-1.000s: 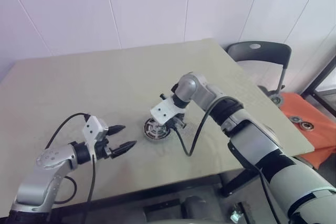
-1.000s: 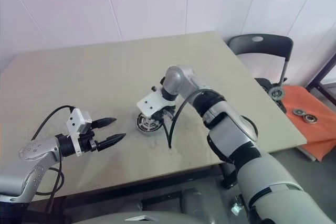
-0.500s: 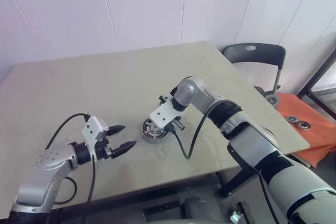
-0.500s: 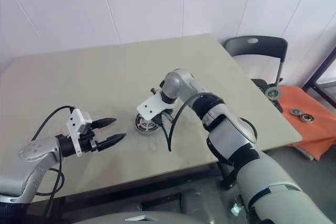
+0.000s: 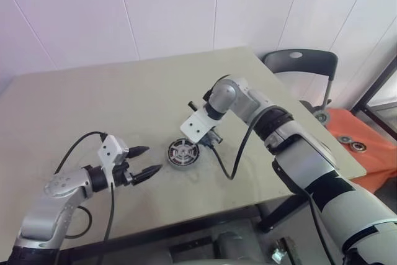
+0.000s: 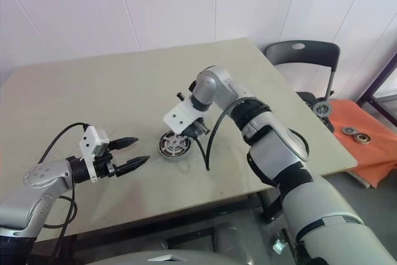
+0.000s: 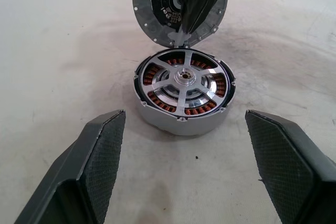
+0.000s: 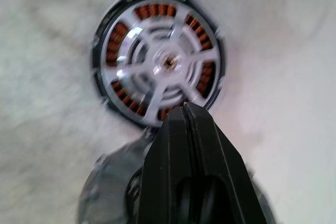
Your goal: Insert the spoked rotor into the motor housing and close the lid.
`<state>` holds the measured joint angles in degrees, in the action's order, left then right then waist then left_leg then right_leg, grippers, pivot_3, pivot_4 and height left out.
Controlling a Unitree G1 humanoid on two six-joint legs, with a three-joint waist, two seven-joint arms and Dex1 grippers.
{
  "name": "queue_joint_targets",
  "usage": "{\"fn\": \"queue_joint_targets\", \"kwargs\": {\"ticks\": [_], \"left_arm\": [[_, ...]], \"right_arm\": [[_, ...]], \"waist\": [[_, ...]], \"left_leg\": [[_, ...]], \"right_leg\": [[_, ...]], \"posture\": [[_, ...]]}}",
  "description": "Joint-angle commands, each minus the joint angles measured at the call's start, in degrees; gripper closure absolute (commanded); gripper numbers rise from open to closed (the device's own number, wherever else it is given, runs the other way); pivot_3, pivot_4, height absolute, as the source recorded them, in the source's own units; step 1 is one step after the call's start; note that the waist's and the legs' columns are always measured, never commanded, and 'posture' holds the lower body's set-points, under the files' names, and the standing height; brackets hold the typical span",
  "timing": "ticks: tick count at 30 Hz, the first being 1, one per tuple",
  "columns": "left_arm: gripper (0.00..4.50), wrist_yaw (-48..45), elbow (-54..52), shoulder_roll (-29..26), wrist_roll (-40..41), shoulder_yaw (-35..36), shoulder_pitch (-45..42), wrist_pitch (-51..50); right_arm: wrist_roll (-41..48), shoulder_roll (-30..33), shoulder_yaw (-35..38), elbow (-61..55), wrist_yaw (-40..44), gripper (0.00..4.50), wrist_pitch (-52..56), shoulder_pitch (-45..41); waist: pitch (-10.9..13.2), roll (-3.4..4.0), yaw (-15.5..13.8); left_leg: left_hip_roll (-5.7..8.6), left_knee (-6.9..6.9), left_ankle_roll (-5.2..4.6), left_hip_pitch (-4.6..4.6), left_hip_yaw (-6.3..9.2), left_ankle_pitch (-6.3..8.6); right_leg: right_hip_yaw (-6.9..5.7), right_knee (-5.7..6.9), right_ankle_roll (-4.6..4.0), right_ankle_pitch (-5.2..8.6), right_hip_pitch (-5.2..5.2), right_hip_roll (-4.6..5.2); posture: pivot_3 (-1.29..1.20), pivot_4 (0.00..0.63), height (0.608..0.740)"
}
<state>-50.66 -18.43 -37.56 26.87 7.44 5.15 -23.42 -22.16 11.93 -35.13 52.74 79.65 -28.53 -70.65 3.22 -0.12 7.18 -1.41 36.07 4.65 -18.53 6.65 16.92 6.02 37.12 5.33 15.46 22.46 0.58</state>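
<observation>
The motor housing (image 7: 157, 121) lies flat on the table, a round case with copper windings. The spoked rotor (image 7: 184, 77) sits inside it, silver spokes and hub facing up, also clear in the right wrist view (image 8: 167, 62). My right gripper (image 5: 213, 141) hangs just beyond the housing on its far right side, shut on the lid (image 7: 152, 11). The lid is a grey disc with a dark centre, tilted nearly on edge with its lower rim close behind the housing. My left gripper (image 5: 151, 159) is open, level with the table, pointing at the housing from the left with a gap between.
A black cable (image 5: 232, 166) loops from my right wrist down onto the table beside the housing. A dark chair (image 5: 304, 66) stands past the table's right edge, with an orange cloth (image 5: 366, 153) carrying metal rings on the floor.
My right gripper has lifted slightly up and away from the housing with the lid, leaving the housing's top uncovered. The left arm has kept still. The camera has shifted a little.
</observation>
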Motion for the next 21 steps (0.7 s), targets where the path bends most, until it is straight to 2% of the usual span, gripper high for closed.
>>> {"fn": "queue_joint_targets", "kwargs": {"ticks": [1, 7, 12, 17, 21], "left_arm": [[0.62, 0.03, -0.65, -0.05, 0.34, 0.18, -0.62, 0.39], [0.62, 0.28, -1.07, 0.06, 0.46, 0.35, -0.05, 0.31], [0.62, 0.24, -1.32, 0.14, 0.58, 0.11, 0.04, 0.24], [0.62, -0.12, -1.25, 0.85, 0.77, -0.35, -0.34, 0.4], [0.62, 0.18, -1.29, 1.14, 0.35, -0.57, -0.22, 0.5]], "right_arm": [[1.14, -1.07, 1.46, -0.49, -1.15, 4.47, -0.07, -1.58], [1.79, -1.77, 1.19, -3.84, -0.95, 4.47, -0.88, -0.9], [1.97, -0.55, -0.84, -9.8, 3.36, 4.47, -1.34, 1.12], [-0.58, -1.04, -3.49, -10.58, 2.13, 4.47, -2.78, 2.39], [-3.56, -2.3, -5.23, -6.88, -1.79, 4.47, -4.48, 1.65]], "waist": [[0.0, 0.0, -0.05], [0.01, 0.0, -0.1], [0.0, 0.0, -0.12], [0.0, 0.0, -0.14], [0.0, -0.01, -0.09]], "left_leg": [[0.0, 0.0, 0.0, 0.0, 0.0, 0.0], [0.0, 0.01, 0.0, -0.01, 0.0, 0.0], [0.0, -0.01, 0.0, -0.01, 0.01, 0.0], [0.0, 0.02, 0.0, 0.0, 0.01, 0.0], [0.0, 0.02, 0.0, 0.0, 0.01, 0.0]], "right_leg": [[0.0, 0.0, 0.0, 0.0, -0.01, 0.0], [0.0, 0.0, 0.0, 0.0, -0.01, 0.0], [0.0, -0.01, 0.02, 0.01, 0.01, 0.0], [0.0, 0.0, 0.01, 0.01, -0.01, 0.0], [0.0, 0.0, 0.0, 0.01, 0.0, 0.0]], "posture": [[0.0, 0.0, 0.74], [0.0, 0.0, 0.74], [0.0, 0.0, 0.74], [0.0, 0.0, 0.74], [0.0, 0.0, 0.74]]}}
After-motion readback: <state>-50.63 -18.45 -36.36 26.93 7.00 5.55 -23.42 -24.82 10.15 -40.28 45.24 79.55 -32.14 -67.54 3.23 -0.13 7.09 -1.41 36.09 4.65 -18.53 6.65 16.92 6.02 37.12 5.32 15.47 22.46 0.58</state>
